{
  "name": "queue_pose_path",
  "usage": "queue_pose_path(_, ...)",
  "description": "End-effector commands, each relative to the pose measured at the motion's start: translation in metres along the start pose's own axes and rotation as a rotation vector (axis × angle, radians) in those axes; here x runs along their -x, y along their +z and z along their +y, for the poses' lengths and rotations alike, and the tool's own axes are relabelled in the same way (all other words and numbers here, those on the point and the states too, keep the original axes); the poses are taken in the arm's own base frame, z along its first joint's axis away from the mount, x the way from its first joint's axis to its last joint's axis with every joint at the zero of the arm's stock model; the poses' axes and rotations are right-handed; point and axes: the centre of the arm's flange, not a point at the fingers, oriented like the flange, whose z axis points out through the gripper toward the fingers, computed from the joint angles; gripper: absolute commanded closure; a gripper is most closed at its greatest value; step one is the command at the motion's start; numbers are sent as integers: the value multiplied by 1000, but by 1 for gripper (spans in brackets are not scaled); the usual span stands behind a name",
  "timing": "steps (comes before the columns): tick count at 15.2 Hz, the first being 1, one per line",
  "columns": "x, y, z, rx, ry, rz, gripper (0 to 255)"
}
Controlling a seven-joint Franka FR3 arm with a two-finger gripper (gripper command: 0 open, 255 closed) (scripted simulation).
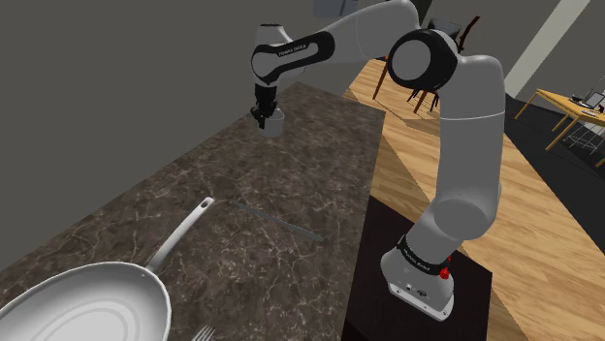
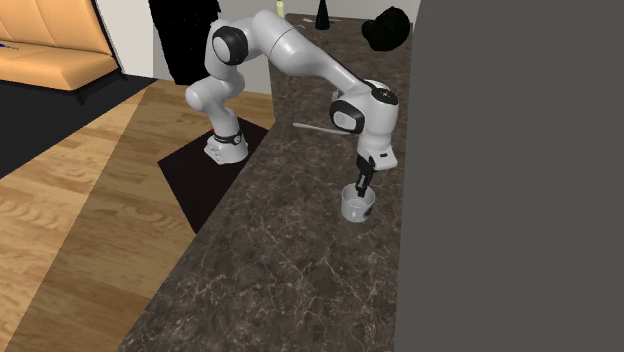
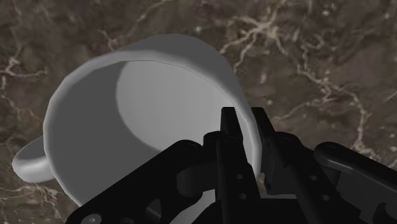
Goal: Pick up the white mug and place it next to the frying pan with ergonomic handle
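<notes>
Your claw [image 3: 245,124] is pinched onto the wall of the mug [image 3: 146,89], with one finger inside the rim and one outside. The mug is plain greyish white, smooth and round, with a loop handle, and you can see it holds nothing. It is at the far end of the dark, pale-veined stone worktop [image 1: 291,194], well apart from the shiny metal frying pan [image 1: 87,305]. The pan is also empty and has a long slim handle. Lettering on the arm [image 1: 456,145] is too small to read.
</notes>
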Motion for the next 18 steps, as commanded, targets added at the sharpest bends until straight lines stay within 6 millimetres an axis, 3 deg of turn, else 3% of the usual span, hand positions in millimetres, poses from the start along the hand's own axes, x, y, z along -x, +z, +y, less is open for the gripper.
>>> queue_pose_path(1, 0, 0, 0, 0, 0, 0, 255)
queue_pose_path(4, 0, 0, 0, 0, 0, 0, 255)
queue_pose_path(18, 2, -74, 4, 0, 0, 0, 255)
